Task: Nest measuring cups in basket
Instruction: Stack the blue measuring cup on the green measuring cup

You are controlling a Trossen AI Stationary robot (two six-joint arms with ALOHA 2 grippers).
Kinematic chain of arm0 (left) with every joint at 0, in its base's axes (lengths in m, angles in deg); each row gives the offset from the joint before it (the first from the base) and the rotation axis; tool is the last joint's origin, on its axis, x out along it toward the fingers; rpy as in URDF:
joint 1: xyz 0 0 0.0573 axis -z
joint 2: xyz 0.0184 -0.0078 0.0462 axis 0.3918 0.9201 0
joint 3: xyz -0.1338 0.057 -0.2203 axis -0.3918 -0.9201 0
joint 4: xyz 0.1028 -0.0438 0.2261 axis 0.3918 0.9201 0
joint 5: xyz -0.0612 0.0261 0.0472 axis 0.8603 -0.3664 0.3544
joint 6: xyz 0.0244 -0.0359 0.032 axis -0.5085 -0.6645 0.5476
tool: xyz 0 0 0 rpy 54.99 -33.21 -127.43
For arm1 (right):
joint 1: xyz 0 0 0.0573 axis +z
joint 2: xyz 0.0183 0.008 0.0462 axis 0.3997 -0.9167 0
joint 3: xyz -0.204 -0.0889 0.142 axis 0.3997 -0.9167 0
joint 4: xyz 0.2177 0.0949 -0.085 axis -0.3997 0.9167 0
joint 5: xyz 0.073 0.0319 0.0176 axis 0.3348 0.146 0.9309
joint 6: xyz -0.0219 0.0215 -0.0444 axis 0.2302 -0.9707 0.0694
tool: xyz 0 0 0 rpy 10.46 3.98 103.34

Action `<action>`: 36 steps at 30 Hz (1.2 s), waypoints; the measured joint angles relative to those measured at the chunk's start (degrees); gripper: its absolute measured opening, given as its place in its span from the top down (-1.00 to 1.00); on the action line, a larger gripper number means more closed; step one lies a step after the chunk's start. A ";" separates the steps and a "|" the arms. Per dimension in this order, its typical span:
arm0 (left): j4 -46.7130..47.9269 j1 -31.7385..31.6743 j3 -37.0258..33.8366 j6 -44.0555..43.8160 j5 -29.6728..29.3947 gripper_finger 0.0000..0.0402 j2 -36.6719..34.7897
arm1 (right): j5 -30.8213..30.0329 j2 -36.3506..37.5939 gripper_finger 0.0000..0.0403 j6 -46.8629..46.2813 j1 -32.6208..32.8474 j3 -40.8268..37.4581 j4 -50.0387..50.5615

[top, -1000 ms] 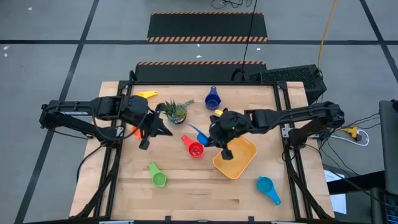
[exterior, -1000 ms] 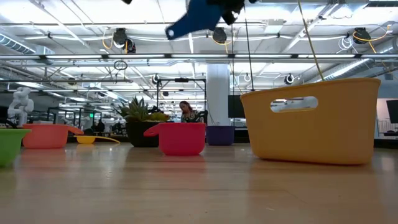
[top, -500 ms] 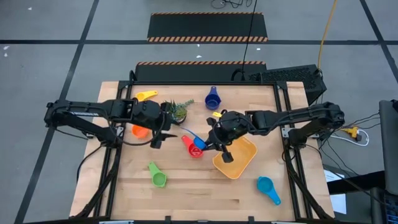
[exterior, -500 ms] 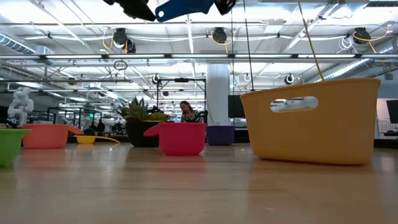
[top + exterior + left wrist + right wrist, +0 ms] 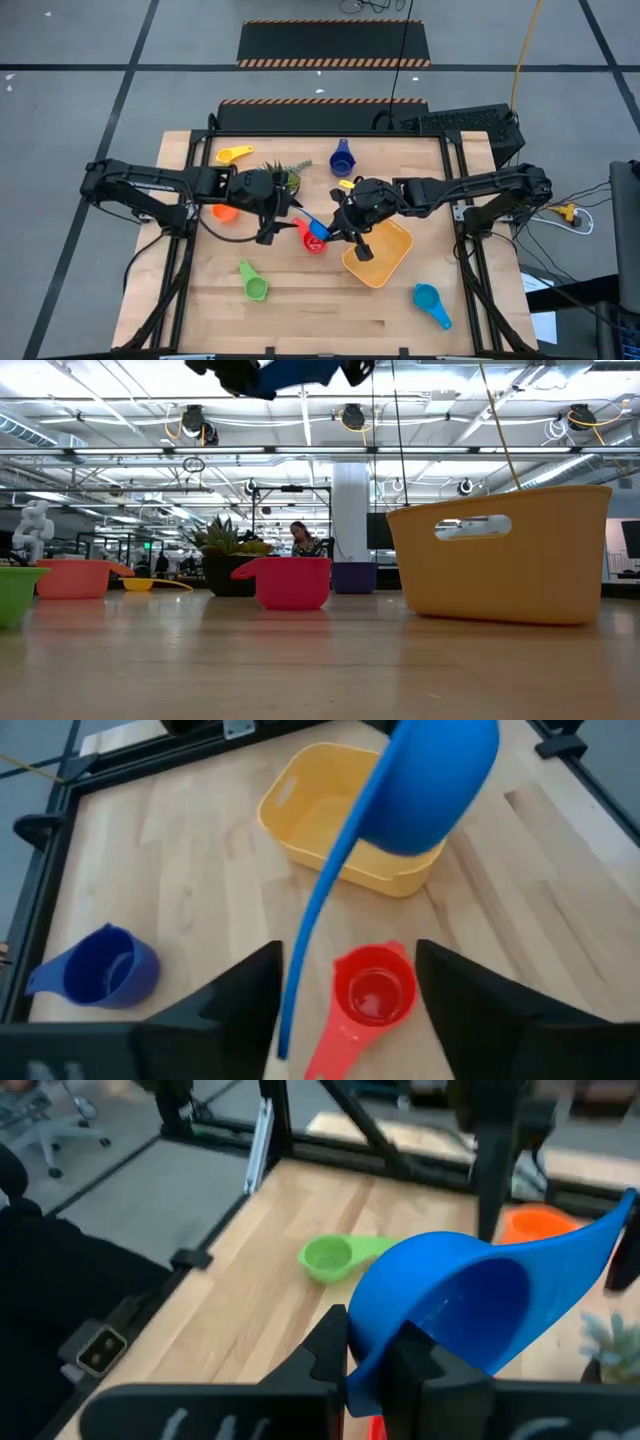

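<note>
A pale wooden worktop [image 5: 320, 300] is sitting inside a black metal frame [image 5: 205, 135] on a grey floor [image 5: 80, 110] crossed by dark lines. Black mats edged with orange and black hazard stripes [image 5: 333, 44] are lying beyond it. A yellow cable [image 5: 520, 60] is hanging down from above. Behind the worktop, a large hall is stretching away under white ceiling beams [image 5: 320, 452] and round hanging lamps [image 5: 193, 422], with a white column [image 5: 351, 500] standing in the middle.

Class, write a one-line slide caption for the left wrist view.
Open left gripper reaches for the handle of a blue measuring cup held above the red cup, with the yellow basket beyond.
</note>
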 joint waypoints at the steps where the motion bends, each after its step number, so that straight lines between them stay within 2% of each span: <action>1: 0.00 0.04 0.00 -0.02 -0.09 -0.03 -0.02 | 0.00 -0.34 0.92 -0.17 0.00 0.00 -0.06; 4: -0.09 0.11 0.00 -0.64 -0.30 0.29 -0.04 | 0.18 -0.90 0.92 -0.67 -0.32 0.00 0.03; 8: -0.15 0.07 0.00 -2.10 -0.10 0.86 -0.98 | 0.51 -0.95 0.92 -0.86 -0.57 0.00 -0.91; 9: 0.00 0.09 0.02 -2.08 0.29 0.92 -1.02 | 0.55 -0.95 0.92 -1.06 -0.66 0.00 -1.15; 12: 0.51 0.43 0.02 -2.08 -0.01 0.95 -0.99 | 0.71 -0.97 0.92 -1.29 -0.83 0.00 -1.55; 14: 0.56 0.75 0.02 -2.08 -0.80 0.96 -1.09 | -0.86 -0.99 0.83 -0.91 -0.81 0.00 -1.83; 19: 1.38 1.96 0.00 -2.19 -3.30 0.98 -1.04 | -4.28 -0.91 0.41 -0.16 -1.11 0.00 -0.45; 23: 1.87 3.40 0.00 -1.95 -8.03 0.98 -1.04 | -9.32 -0.92 0.06 0.04 -1.11 0.00 0.07; 27: 2.54 5.81 0.00 -0.32 -14.25 0.98 -1.04 | -12.55 -0.88 -0.19 0.47 -1.11 0.00 0.31; 31: 5.12 8.58 0.00 1.43 -21.15 0.98 -1.04 | -13.31 -0.59 -0.34 0.76 -1.16 0.00 0.56; 36: 8.22 11.39 0.00 1.16 -24.48 0.98 -1.02 | -12.46 -0.16 -0.38 0.70 -0.97 0.00 1.47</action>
